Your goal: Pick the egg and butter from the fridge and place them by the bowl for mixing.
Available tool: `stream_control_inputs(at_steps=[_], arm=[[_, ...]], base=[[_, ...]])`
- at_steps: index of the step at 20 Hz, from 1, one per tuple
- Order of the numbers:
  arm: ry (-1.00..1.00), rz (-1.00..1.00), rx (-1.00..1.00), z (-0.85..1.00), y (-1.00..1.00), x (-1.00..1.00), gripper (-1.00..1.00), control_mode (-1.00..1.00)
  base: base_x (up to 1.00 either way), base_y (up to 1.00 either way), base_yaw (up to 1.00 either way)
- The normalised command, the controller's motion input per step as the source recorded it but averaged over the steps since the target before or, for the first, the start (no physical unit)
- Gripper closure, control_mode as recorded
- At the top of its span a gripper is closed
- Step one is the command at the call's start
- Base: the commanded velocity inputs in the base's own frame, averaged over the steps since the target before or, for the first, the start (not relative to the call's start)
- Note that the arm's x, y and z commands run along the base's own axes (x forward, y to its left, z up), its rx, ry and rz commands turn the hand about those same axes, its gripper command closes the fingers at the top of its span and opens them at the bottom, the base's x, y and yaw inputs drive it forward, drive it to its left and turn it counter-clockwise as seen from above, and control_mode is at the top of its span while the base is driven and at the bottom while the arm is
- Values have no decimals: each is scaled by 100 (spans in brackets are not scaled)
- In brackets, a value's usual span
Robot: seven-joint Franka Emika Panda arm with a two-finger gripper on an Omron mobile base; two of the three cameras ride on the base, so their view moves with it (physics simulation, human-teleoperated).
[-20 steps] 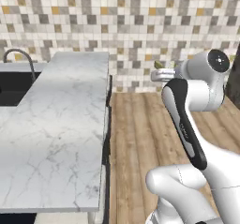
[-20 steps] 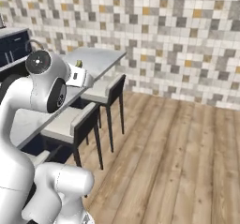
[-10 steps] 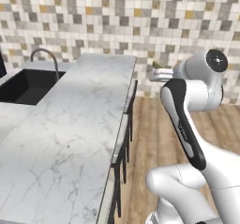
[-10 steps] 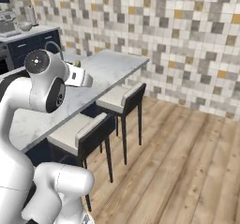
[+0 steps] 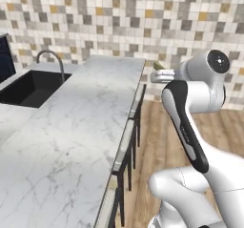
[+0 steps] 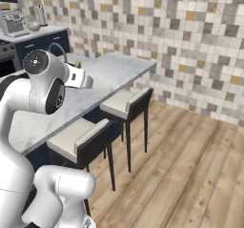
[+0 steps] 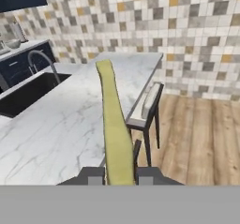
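My gripper (image 7: 120, 176) is shut on the butter (image 7: 114, 120), a thin yellow-green stick that rises between the two fingertips in the hand view. The butter's tip (image 5: 160, 66) shows above the hand, held in the air off the marble island's right edge. From the right base view the butter (image 6: 76, 65) pokes up above the white hand, over the island. A small grey bowl (image 6: 33, 26) sits beside the coffee machine (image 6: 13, 22) on the far dark counter. The egg and the fridge are out of view.
The marble island (image 5: 81, 127) stretches ahead on my left, with a black sink (image 5: 33, 86) and curved faucet (image 5: 52, 60). Three dark stools (image 6: 128, 103) stand along its side. Wooden floor (image 6: 190, 165) lies to the right, and a tiled wall stands behind.
The whole picture has shifted: the base has moved, so the island and sink slide rightward in the views. The gripper keeps its hold on the butter.
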Motion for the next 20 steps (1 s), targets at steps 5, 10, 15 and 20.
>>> stream_control_inputs(at_steps=[5, 10, 15, 20], arm=[[0, 0, 0, 0, 0, 0, 100, 100], [0, 0, 0, 0, 0, 0, 100, 100], [0, 0, 0, 0, 0, 0, 100, 100], [0, 0, 0, 0, 0, 0, 100, 100]], base=[[37, -66, 0], [28, -69, 0], [45, -61, 0], [49, -58, 0]])
